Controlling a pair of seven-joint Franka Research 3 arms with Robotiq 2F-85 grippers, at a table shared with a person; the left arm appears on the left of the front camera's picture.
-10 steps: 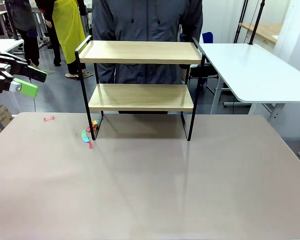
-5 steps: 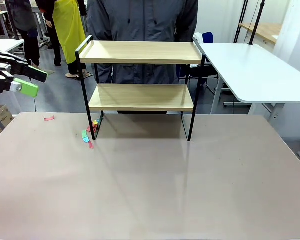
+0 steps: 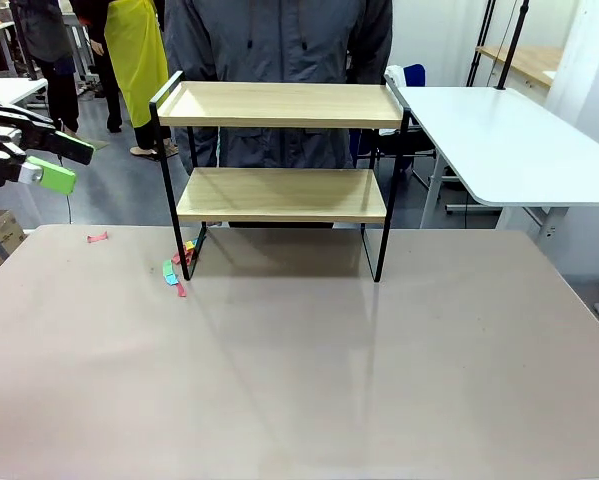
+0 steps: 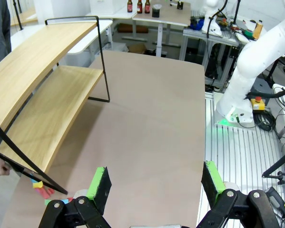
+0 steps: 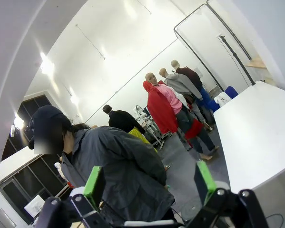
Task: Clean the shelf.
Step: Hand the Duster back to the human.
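Person behind the shelf shifted slightly to the left; left gripper hovers spread, empty, off the table's edge, colourful scraps awaiting clearing at the shelf's foot.

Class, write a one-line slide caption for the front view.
Empty two-tier shelf on the table, colourful scraps by its leg, person behind.

One shelf with two wooden boards, one person behind it, several small coloured scraps
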